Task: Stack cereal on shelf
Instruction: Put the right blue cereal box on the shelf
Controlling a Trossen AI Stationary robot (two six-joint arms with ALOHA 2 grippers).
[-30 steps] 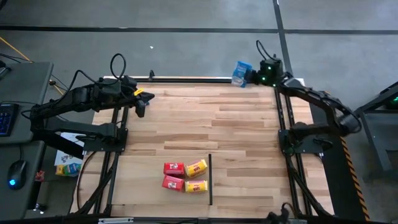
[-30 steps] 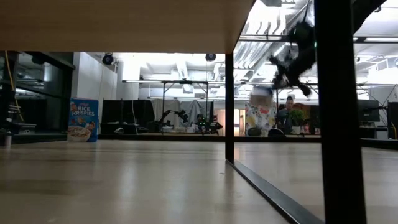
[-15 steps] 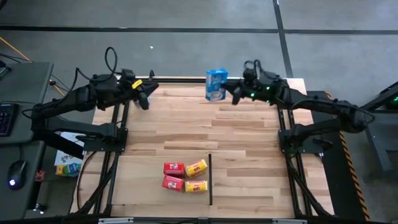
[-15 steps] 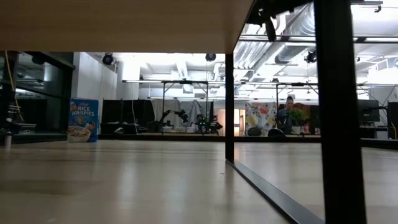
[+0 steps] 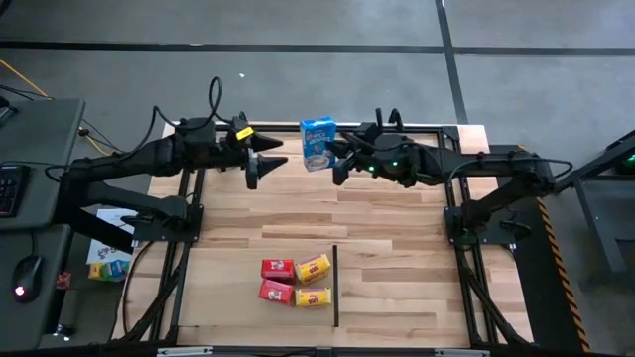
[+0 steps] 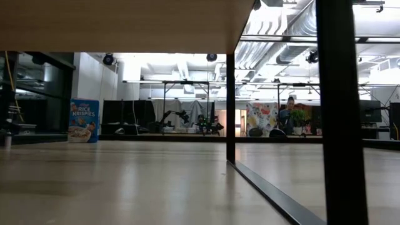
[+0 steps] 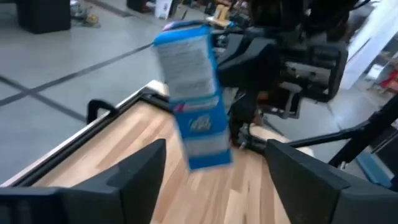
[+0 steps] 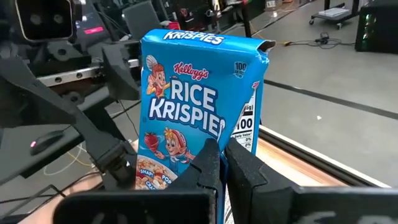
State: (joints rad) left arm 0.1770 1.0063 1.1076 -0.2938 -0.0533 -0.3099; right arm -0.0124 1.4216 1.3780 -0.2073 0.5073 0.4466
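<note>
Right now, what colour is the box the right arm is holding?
Blue, printed "Rice Krispies" in white; the box shows best in the right wrist view.

Even overhead light on my tabletop (image 5: 377, 198); ceiling lights glare in the low view's upper right; my left wrist view is motion-blurred.

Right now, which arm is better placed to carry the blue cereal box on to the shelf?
Probably the right arm: its gripper is already shut on the blue cereal box at the table's far edge. The left gripper faces it with open fingers, holding nothing.
</note>
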